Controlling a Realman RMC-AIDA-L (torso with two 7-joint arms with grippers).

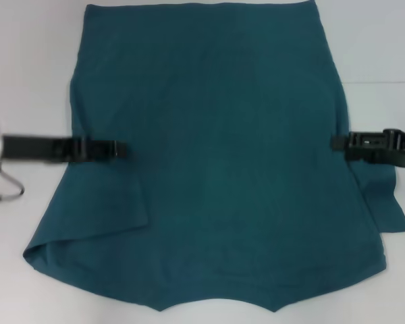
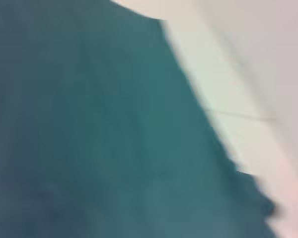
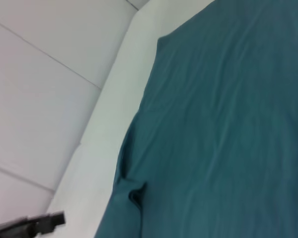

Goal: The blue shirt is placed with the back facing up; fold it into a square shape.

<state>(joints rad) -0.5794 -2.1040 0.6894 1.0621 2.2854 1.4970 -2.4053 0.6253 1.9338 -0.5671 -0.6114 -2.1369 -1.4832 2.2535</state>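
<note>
Teal-blue garment: the blue shirt [image 1: 223,155] lies spread flat with its plain side up, filling most of the head view.
Support: white table [image 1: 27,61], bare along both sides of the cloth and at the near corners.
Shirt outline: narrower at the far edge and widening toward the robot; the near edge dips into two shallow points with a slight rise between them.
Left sleeve: folded inward, its flap lying on top of the body of the shirt at the near left and forming a slanted crease.
Right sleeve: a smaller flap juts out past the right side edge near the table's edge.
Left gripper [image 1: 121,148]: reaches in level from the left, its black tip over the shirt's left side about halfway up; the fingers look drawn close together, though whether any cloth is pinched cannot be told.
Right gripper [image 1: 336,142]: comes in from the right, tip at the shirt's right side edge at much the same height as the other; its finger state cannot be told.
Left wrist view: the blue shirt [image 2: 99,139] fills most of the frame beside a strip of pale table.
Right wrist view: the blue shirt [image 3: 223,139], lightly wrinkled, with its side edge running along the table.
</note>
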